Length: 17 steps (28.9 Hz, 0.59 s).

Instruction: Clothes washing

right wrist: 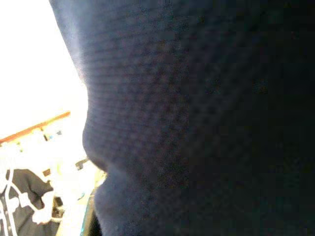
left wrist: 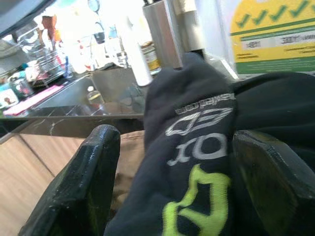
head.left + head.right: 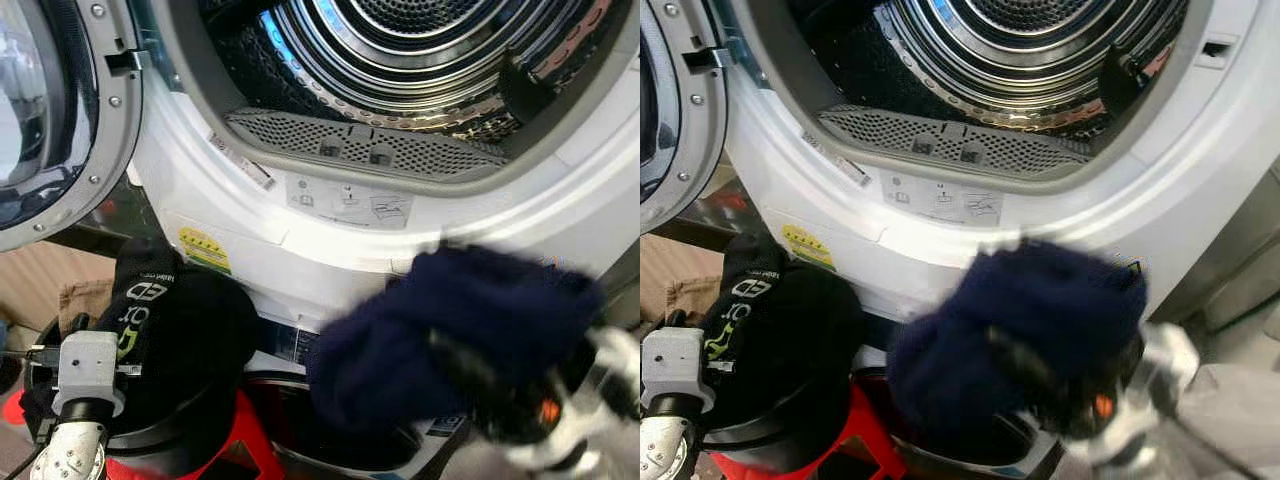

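The right gripper [image 3: 500, 385] carries a bunched navy garment [image 3: 450, 330] below and in front of the open drum [image 3: 400, 60]. The garment is blurred and covers the fingers, so whether they pinch the cloth or merely support it cannot be told; the right wrist view is close against navy fabric. The left gripper [image 2: 172, 162] has its 2 fingers [image 2: 83, 182] spread on either side of a black garment [image 3: 175, 320] with green and white print, which lies piled in a black basket [image 3: 190, 440] on a red base, low and left of the machine. The door [image 3: 50, 110] stands swung open at the left.

Risks from this position:

1. Drop. The navy garment sits well below the drum's lower lip [image 3: 360, 150]. If the grip holds only a fold, the load may slip during the lift and fall in front of the machine.
2. Snag. Loose cloth hanging under the gripper may catch on the perforated lip or the white front rim and drape outside the drum.
3. Collision. The right wrist view is blocked by cloth, so clearance to the rim is judged from the head views alone.
4. Incomplete grasp. The left fingers straddle only a ridge of the black garment.
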Motion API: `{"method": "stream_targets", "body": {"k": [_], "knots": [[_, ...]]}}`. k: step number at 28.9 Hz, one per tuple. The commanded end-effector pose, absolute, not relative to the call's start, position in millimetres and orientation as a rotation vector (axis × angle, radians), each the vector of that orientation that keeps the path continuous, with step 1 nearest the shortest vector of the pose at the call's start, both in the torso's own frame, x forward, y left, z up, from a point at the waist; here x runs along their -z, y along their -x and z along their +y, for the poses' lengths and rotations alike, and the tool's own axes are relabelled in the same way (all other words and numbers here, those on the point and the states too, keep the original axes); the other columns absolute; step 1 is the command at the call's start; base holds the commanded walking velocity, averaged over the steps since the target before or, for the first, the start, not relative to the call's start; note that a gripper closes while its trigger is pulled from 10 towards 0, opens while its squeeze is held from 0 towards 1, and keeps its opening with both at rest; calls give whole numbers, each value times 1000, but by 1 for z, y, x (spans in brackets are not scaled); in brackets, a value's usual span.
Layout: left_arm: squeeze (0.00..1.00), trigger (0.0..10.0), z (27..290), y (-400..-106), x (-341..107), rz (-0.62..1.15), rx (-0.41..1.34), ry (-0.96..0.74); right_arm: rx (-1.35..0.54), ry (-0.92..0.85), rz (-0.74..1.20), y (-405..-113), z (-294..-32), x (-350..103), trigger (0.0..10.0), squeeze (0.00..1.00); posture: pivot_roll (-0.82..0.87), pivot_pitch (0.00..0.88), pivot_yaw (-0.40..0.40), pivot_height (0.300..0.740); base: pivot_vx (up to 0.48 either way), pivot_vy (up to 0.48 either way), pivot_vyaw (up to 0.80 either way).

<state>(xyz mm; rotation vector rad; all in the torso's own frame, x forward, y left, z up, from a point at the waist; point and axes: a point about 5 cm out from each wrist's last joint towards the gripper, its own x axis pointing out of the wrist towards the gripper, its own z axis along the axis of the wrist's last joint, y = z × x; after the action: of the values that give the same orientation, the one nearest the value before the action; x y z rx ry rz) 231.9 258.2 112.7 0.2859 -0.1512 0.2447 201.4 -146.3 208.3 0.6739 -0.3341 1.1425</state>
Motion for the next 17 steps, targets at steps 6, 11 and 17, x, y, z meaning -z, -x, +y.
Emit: {"method": "stream_targets", "body": {"k": [6, 11, 17], "knots": [[0, 10000, 256, -233, -108, -142, -234, -270, -1291, -744, -574, -202, -134, -267, 0, 0, 26, 100, 4, 740, 0, 0, 0], [0, 10000, 254, -233, -105, -135, -231, -254, -1238, -732, -600, -219, -130, -286, 0, 0, 11, 97, 7, 740, 0, 0, 0], [0, 10000, 252, -237, -103, -135, -225, -246, -1085, -659, -588, -264, -104, -300, 0, 0, 7, 79, 8, 740, 0, 0, 0]]}}
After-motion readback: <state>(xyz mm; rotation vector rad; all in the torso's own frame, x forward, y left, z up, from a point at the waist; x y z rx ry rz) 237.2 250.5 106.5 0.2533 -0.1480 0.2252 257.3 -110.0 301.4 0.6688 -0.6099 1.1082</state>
